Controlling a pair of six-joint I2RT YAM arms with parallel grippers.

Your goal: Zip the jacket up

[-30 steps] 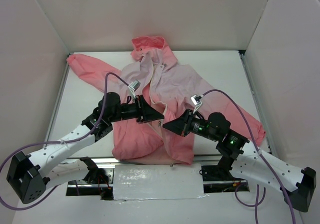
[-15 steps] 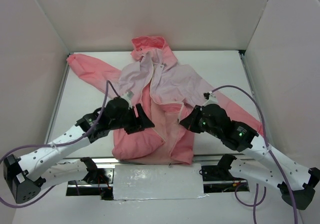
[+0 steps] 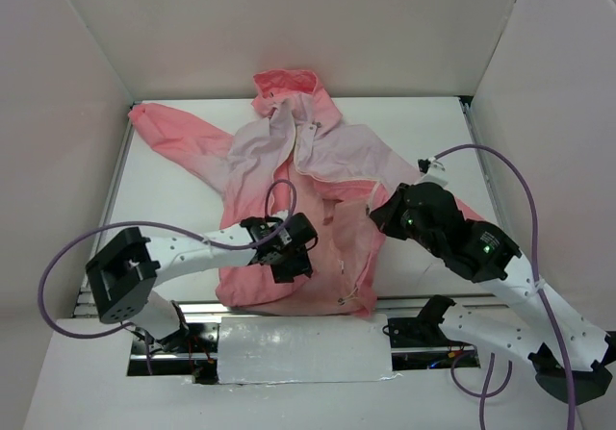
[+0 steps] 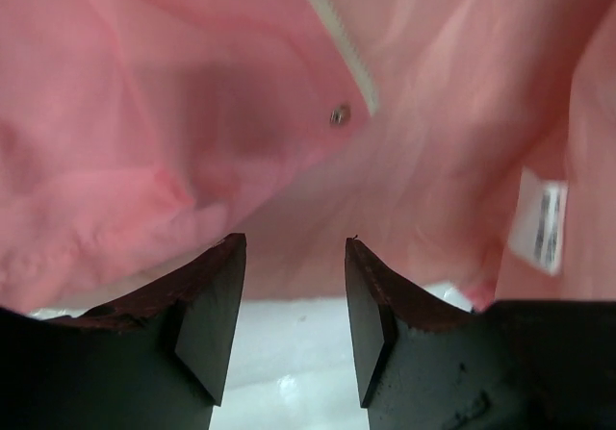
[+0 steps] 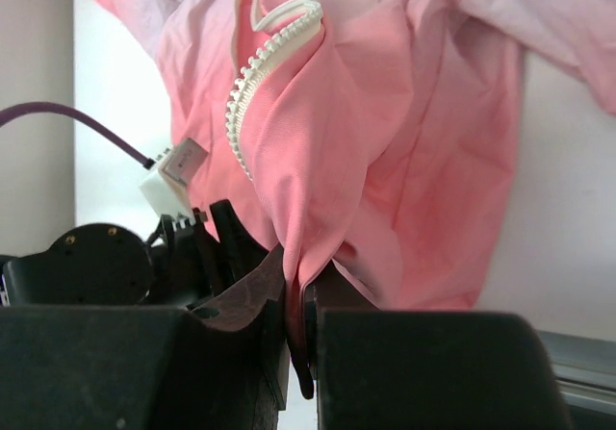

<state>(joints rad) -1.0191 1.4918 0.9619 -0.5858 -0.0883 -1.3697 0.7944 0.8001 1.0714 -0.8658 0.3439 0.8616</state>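
Note:
The coral pink jacket (image 3: pixel 332 161) lies open on the white table (image 3: pixel 164 209), hood at the far end. My left gripper (image 3: pixel 295 261) is open and empty, low over the left panel's hem; in the left wrist view (image 4: pixel 294 286) its fingers (image 4: pixel 207 305) frame pink cloth, the white zipper end (image 4: pixel 337 40) and a small metal stud (image 4: pixel 339 114). My right gripper (image 3: pixel 377 214) is shut on a fold of the right front panel and holds it up; in the right wrist view (image 5: pixel 296 334) the zipper teeth (image 5: pixel 252 74) run along that fold above the jaws.
White walls (image 3: pixel 77 113) close in the table on three sides. A silver taped strip (image 3: pixel 303 348) runs along the near edge between the arm bases. Purple cables (image 3: pixel 500 175) loop over both arms. A white label (image 4: pixel 539 223) hangs inside the jacket.
My left gripper has drawn back towards the near hem and dropped lower. My right gripper has moved right and farther back, pulling the right front panel with it.

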